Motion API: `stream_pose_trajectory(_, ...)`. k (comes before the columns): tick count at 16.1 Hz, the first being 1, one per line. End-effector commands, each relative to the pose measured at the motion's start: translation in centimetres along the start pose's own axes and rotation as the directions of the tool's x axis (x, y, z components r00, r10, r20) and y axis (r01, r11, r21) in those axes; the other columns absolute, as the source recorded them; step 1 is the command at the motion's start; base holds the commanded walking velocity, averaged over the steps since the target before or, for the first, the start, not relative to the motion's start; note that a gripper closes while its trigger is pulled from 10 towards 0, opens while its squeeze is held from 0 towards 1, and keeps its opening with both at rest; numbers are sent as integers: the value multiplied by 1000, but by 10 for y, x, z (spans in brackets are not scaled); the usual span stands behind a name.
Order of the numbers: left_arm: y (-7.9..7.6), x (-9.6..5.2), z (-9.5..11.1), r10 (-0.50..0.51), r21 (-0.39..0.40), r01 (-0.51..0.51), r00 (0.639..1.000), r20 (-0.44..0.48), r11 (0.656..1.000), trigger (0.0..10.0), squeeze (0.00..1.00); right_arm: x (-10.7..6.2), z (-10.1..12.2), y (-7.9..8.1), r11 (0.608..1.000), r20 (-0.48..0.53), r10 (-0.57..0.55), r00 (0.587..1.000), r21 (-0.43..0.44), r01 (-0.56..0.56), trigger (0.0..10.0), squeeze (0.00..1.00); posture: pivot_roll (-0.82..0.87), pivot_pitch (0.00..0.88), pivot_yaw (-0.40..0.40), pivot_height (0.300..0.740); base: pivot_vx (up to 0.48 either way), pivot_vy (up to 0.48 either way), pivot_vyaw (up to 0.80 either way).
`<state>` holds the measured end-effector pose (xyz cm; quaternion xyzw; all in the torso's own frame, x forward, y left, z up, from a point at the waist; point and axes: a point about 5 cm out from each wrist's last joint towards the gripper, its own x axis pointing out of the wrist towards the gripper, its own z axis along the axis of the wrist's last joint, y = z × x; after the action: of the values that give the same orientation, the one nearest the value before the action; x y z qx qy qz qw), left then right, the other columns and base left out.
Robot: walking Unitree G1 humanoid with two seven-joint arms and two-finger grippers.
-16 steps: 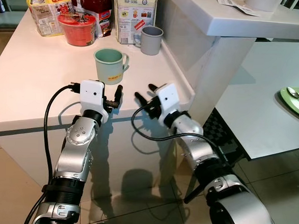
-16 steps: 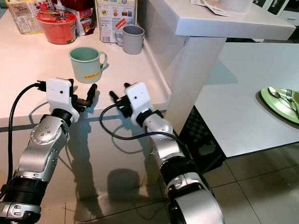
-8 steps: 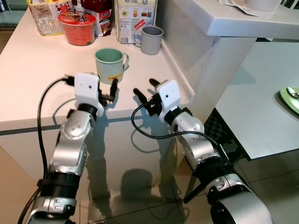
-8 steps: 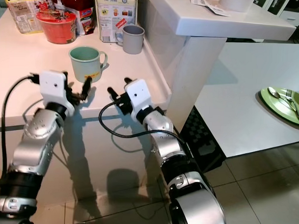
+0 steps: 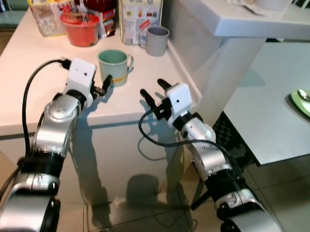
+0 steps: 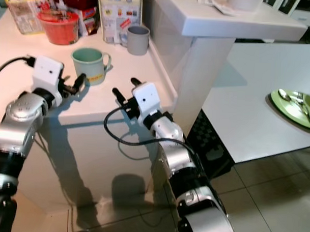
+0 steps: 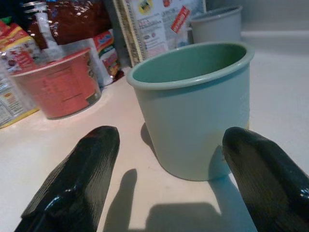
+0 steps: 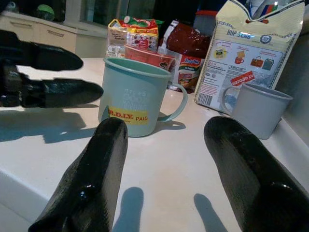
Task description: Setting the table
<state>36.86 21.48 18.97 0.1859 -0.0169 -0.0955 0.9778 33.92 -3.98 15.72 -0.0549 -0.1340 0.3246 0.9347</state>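
Mug (image 7: 195,108) sits just ahead of my left gripper (image 5: 104,85), fingers spread; right gripper (image 5: 155,92) spread too, nearby.

White counter (image 5: 23,86) w/ raised white ledge (image 5: 240,22), white table (image 5: 267,115) beside, glossy beige floor tiles (image 5: 142,197).

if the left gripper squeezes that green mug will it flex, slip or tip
The green mug looks like stiff moulded plastic or enamel, so it probably won't flex much. It seems empty in the left wrist view, so likely light and easy to nudge. Its smooth tapered wall may slip between the open left gripper fingers; the wide base should resist tipping.
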Motion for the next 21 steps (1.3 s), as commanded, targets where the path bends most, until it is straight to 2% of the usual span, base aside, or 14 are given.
stream_pose_trajectory(1,2,7,9,-40,60,39,999,12,997,10000,0,-4,0,-2,1000,-5,-6,1000,-3,6,10000,0,32,0,-66,740,0,0,0)
stream_pose_trajectory(2,3,9,10,-55,93,54,998,3,994,10000,0,-6,-1,-2,1000,-7,-9,1000,-2,9,10000,0,31,0,-66,740,0,0,0)
stream_pose_trajectory(4,2,14,22,-160,222,152,987,18,963,10000,0,-11,-3,-1,1000,-20,-13,1000,-3,13,10000,0,21,0,-58,740,0,0,0)
stream_pose_trajectory(8,10,14,39,-231,316,206,972,42,926,10000,0,-15,-8,-1,1000,-46,-24,999,1,24,10000,0,19,0,-51,740,0,0,0)
stream_pose_trajectory(12,16,10,46,-267,429,229,963,30,874,10000,0,-16,-9,1,1000,-58,-24,998,5,24,10000,0,32,0,-49,740,0,0,0)
stream_pose_trajectory(13,17,9,49,-291,465,250,956,18,849,10000,0,-16,-10,2,1000,-59,-22,998,7,23,10000,0,32,0,-47,740,0,0,0)
stream_pose_trajectory(15,15,9,54,-338,491,290,941,8,821,10000,0,-15,-10,3,1000,-59,-20,998,9,21,10000,0,36,0,-42,740,0,0,0)
stream_pose_trajectory(16,11,10,58,-397,512,350,918,-19,785,10000,0,-14,-9,4,1000,-57,-20,998,12,21,10000,0,37,0,-38,740,0,0,0)
stream_pose_trajectory(17,8,11,59,-424,519,382,905,-40,765,10000,0,-13,-9,6,1000,-55,-19,998,15,20,10000,0,37,0,-34,740,0,0,0)
stream_pose_trajectory(19,8,13,58,-443,534,412,893,-77,738,10000,0,-12,-8,7,1000,-53,-19,998,18,20,10000,0,36,0,-30,740,0,0,0)
stream_pose_trajectory(21,10,16,60,-436,548,409,896,-87,730,10000,0,-12,-8,8,1000,-53,-20,998,17,21,10000,0,34,0,-28,740,0,0,0)
